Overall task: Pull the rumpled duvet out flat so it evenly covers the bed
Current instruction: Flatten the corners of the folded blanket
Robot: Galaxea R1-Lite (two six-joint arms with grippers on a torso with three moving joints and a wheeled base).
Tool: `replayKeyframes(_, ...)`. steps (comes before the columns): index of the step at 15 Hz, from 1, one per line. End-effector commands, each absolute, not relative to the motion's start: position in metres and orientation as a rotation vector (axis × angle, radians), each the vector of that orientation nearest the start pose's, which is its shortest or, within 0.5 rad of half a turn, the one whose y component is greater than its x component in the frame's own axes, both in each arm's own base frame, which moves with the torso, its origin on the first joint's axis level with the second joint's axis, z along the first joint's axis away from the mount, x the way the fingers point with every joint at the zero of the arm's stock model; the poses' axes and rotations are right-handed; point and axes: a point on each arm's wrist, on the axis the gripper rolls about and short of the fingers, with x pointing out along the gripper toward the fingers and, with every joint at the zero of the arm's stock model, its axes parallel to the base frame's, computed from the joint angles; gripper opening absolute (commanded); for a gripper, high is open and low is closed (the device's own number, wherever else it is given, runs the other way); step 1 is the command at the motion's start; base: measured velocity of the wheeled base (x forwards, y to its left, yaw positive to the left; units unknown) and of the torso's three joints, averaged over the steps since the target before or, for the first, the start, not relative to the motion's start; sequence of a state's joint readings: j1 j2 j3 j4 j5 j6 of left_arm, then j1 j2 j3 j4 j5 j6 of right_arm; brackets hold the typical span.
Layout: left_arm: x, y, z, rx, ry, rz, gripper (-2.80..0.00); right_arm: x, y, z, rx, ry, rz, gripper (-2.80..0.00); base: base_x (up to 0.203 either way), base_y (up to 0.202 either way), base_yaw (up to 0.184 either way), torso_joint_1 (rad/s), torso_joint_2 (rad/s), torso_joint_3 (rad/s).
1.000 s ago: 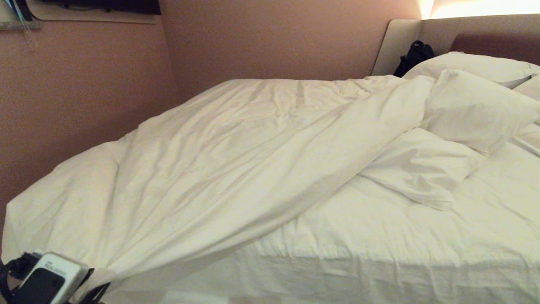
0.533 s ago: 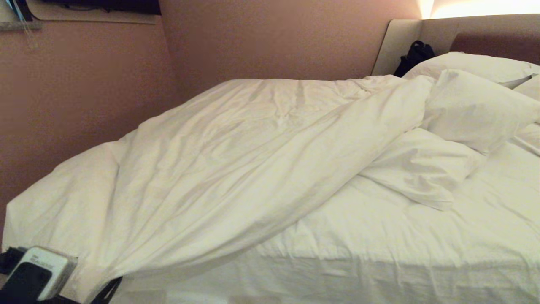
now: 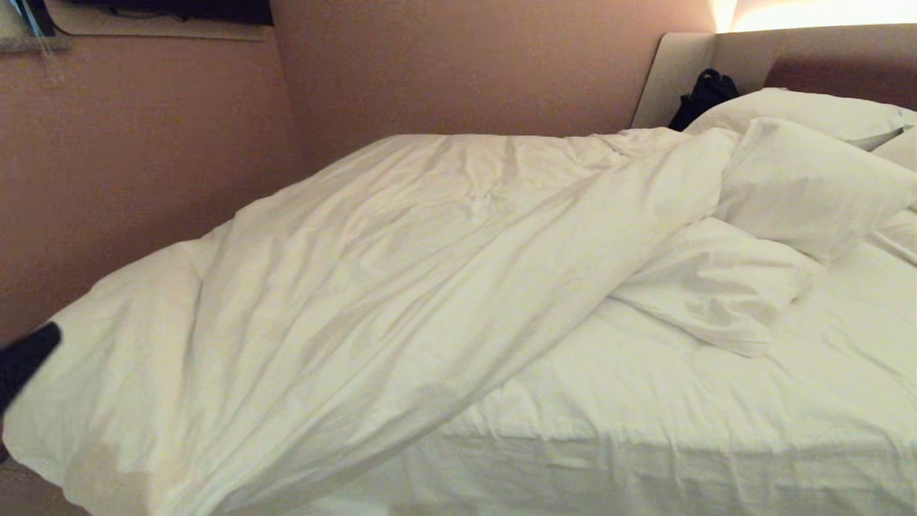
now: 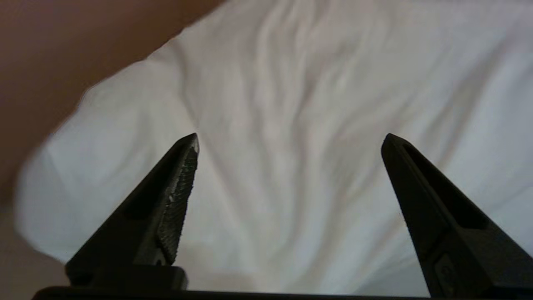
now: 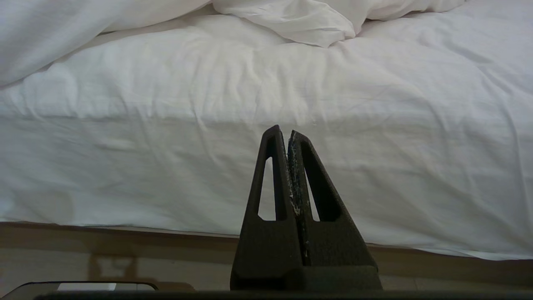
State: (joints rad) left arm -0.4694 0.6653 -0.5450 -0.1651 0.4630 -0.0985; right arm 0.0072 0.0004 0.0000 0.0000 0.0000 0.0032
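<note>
The duvet point(image 3: 372, 287), thick, white and creased, lies over the left part of the bed point(image 3: 680, 437). Its edge runs slantwise from the near left corner up to the pillows, and the right part of the sheeted mattress is bare. In the left wrist view my left gripper point(image 4: 290, 137) is open, with nothing between its fingers and the duvet point(image 4: 291, 83) spread beyond them. A black part of that arm point(image 3: 26, 360) shows at the head view's left edge, beside the duvet's near corner. My right gripper point(image 5: 283, 131) is shut and empty, low before the mattress side point(image 5: 374, 175).
Two plump pillows point(image 3: 809, 179) and a crumpled one point(image 3: 716, 287) lie by the padded headboard point(image 3: 788, 50). A black bag point(image 3: 706, 93) sits in the headboard corner. A brown wall point(image 3: 143, 158) runs close along the bed's far side. Bare floor point(image 5: 125, 254) shows under the mattress.
My left gripper opened and let go of the duvet's near left corner, then drew away to the picture's left edge. The taut fold slackened and the corner settled.
</note>
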Motion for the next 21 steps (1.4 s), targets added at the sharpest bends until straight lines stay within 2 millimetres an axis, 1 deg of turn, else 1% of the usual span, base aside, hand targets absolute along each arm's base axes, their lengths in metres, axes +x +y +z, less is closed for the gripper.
replayKeyframes(1,0.009,0.007,0.267,-0.365,-0.038,0.002,0.0,-0.023,0.0,0.075,0.003,0.0,0.008,-2.8,0.0,0.0,0.0,0.0,0.0,0.0)
replayKeyframes(2,0.006,0.009,0.268,-0.436,-0.036,0.03,0.0,-0.023,0.0,0.075,0.003,0.0,0.008,-2.8,0.0,0.0,0.0,0.0,0.0,0.0)
replayKeyframes(3,0.007,0.009,0.266,-0.475,-0.025,0.055,0.0,-0.023,0.0,0.075,0.003,0.0,0.008,-2.8,0.0,0.0,0.0,0.0,0.0,0.0)
replayKeyframes(5,0.015,0.005,0.262,-0.526,0.023,0.081,0.0,-0.023,0.0,0.075,0.003,0.0,0.008,-2.8,0.0,0.0,0.0,0.0,0.0,0.0)
replayKeyframes(7,0.023,0.001,0.261,-0.541,0.065,0.107,0.0,-0.023,0.0,0.075,0.003,0.0,0.008,-2.8,0.0,0.0,0.0,0.0,0.0,0.0)
replayKeyframes(8,0.027,0.0,0.262,-0.543,0.073,0.116,-2.8,-0.023,0.0,0.075,0.003,0.0,0.008,-2.8,0.0,0.0,0.0,0.0,0.0,0.0)
replayKeyframes(11,0.033,-0.003,0.276,-0.571,0.058,0.122,-2.8,-0.023,0.0,0.075,0.003,0.0,0.008,-2.8,0.0,0.0,0.0,0.0,0.0,0.0)
replayKeyframes(13,0.041,-0.006,0.297,-0.59,0.021,0.15,-2.8,-0.023,0.0,0.075,0.003,0.0,0.008,-2.8,0.0,0.0,0.0,0.0,0.0,0.0)
replayKeyframes(14,0.05,-0.008,0.308,-0.592,0.009,0.178,-2.8,-0.023,0.0,0.075,0.003,0.0,0.008,-2.8,0.0,0.0,0.0,0.0,0.0,0.0)
replayKeyframes(15,0.065,-0.012,0.316,-0.581,0.012,0.227,-2.8,-0.023,0.0,0.075,0.003,0.0,0.008,-2.8,0.0,0.0,0.0,0.0,0.0,0.0)
replayKeyframes(16,0.087,-0.015,0.32,-0.557,0.034,0.293,-2.8,-0.023,0.0,0.075,0.003,0.0,0.008,-2.8,0.0,0.0,0.0,0.0,0.0,0.0)
replayKeyframes(17,0.115,-0.017,0.319,-0.526,0.072,0.364,-2.8,-0.023,0.0,0.075,0.003,0.0,0.008,-2.8,0.0,0.0,0.0,0.0,0.0,0.0)
replayKeyframes(18,0.148,-0.016,0.313,-0.494,0.121,0.44,-2.8,-0.023,0.0,0.075,0.003,0.0,0.008,-2.8,0.0,0.0,0.0,0.0,0.0,0.0)
replayKeyframes(19,0.181,-0.012,0.304,-0.471,0.164,0.51,-2.8,-0.023,0.0,0.075,0.003,0.0,0.008,-2.8,0.0,0.0,0.0,0.0,0.0,0.0)
replayKeyframes(20,0.209,-0.004,0.295,-0.457,0.191,0.57,-2.8,-0.023,0.0,0.075,0.003,0.0,0.008,-2.8,0.0,0.0,0.0,0.0,0.0,0.0)
replayKeyframes(21,0.232,0.007,0.288,-0.451,0.191,0.623,-2.8,-0.023,0.0,0.075,0.003,0.0,0.008,-2.8,0.0,0.0,0.0,0.0,0.0,0.0)
